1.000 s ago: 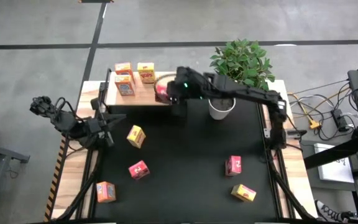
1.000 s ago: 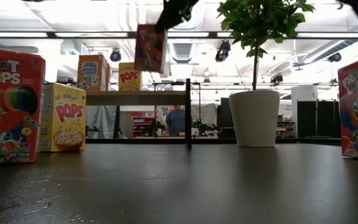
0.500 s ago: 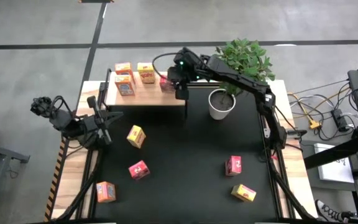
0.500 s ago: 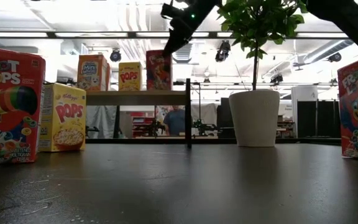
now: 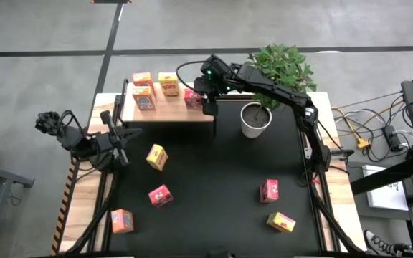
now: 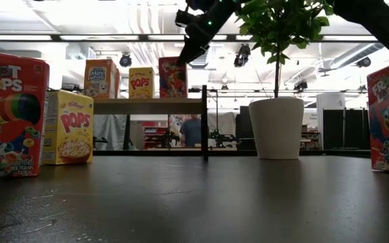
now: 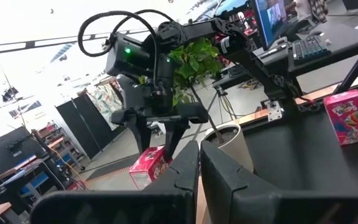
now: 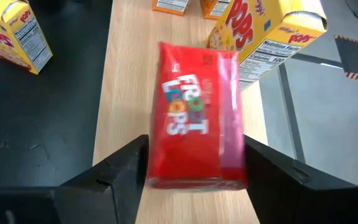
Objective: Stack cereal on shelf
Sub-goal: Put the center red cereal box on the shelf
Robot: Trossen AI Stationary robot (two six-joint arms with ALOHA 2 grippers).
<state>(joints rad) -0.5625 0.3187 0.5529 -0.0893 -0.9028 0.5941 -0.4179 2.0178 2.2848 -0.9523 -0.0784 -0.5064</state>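
Right pincer (image 8: 194,163) stood open astride a red cereal box (image 8: 196,130) upright on the shelf (image 8: 123,93), at the worktop's 12 o'clock

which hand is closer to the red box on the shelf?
Right. The right hand is open just above the red box on the shelf; the left hand waits shut at the table's left edge, away from it.

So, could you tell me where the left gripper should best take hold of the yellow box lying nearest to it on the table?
Probably from above, across its two narrow sides. The yellow box lies tilted and alone on the black table, so the left gripper would need turning to match.
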